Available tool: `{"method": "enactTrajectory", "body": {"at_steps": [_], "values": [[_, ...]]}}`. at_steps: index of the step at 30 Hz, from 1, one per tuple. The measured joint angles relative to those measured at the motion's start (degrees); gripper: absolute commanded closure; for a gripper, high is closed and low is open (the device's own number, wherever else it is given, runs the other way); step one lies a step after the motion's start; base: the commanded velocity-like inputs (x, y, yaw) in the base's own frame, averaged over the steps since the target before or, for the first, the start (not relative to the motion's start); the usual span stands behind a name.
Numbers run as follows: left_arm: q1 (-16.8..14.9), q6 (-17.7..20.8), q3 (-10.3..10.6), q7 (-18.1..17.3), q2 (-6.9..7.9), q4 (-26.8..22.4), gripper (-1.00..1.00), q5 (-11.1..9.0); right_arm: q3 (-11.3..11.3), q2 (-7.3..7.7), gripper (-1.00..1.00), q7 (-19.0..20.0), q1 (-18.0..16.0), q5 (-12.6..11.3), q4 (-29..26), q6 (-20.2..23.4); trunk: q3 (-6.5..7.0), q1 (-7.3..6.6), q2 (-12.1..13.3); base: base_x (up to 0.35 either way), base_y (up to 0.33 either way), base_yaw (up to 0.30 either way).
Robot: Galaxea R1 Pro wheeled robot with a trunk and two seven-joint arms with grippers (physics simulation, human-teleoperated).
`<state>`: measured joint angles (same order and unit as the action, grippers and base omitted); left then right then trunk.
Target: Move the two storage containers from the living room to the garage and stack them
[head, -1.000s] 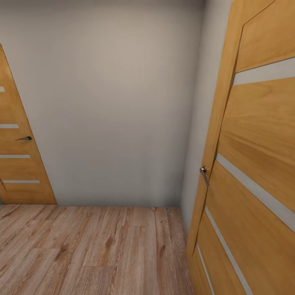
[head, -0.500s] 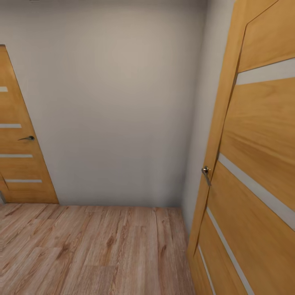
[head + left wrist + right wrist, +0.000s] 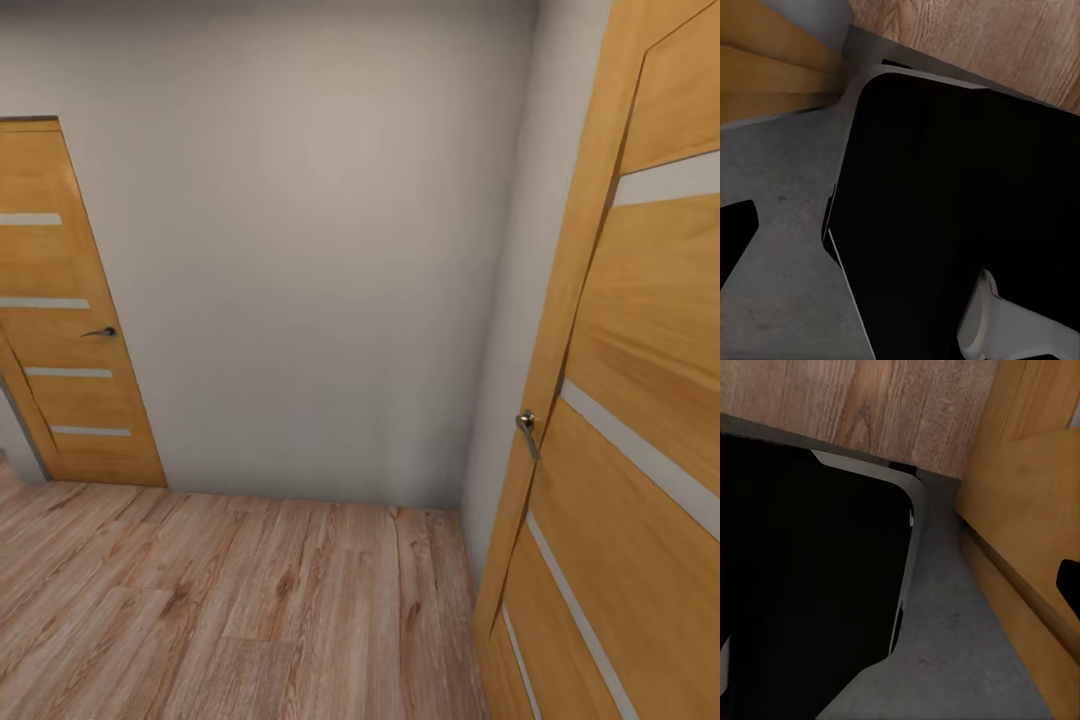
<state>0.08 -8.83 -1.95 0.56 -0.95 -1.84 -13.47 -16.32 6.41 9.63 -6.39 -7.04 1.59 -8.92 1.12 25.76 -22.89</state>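
Facing a grey wall (image 3: 300, 280) between two wooden doors (image 3: 640, 420).

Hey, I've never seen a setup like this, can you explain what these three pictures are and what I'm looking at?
These are computer-simulated pictures from a wheeled robot with two arms. The big picture comes from a camera on its head, looking forward and down. It faces a plain grey wall in a room with a wood plank floor. A wooden door stands at the left, and a second wooden door is close by on the right. The two smaller pictures come from cameras on the robot's wrists, pointing downward. Each shows a dark part of the robot's own body over a grey floor, with a bit of door and planks at the edges. No bins are visible, and I can't tell whether either gripper holds anything.
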Motion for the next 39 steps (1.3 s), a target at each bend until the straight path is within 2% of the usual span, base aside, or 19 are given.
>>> {"method": "enactTrajectory", "body": {"at_steps": [12, 31, 39], "values": [[0.0, 0.1, 0.0, 0.0, 0.03, 0.0, -1.0, 0.0, 0.0, -0.02, -1.0, 0.0, 0.0, 0.1, 0.0, 0.0, 0.0, -0.01, 0.0, 0.121, 0.0, 0.001], [0.0, 0.0, 0.0, 0.0, 0.01, 0.0, -1.0, 0.0, 0.0, -0.09, -1.0, -0.1, 0.0, 0.0, 0.0, 0.1, 0.0, 0.0, 0.0, 0.007, 0.0, 0.0], [0.0, 0.2, 0.1, 0.0, 0.08, 0.0, -1.0, 0.0, 0.0, -0.04, -1.0, -0.1, 0.0, 0.0, 0.0, 0.1, 0.0, -0.03, 0.0, 0.258, 0.0, 0.0]]}}
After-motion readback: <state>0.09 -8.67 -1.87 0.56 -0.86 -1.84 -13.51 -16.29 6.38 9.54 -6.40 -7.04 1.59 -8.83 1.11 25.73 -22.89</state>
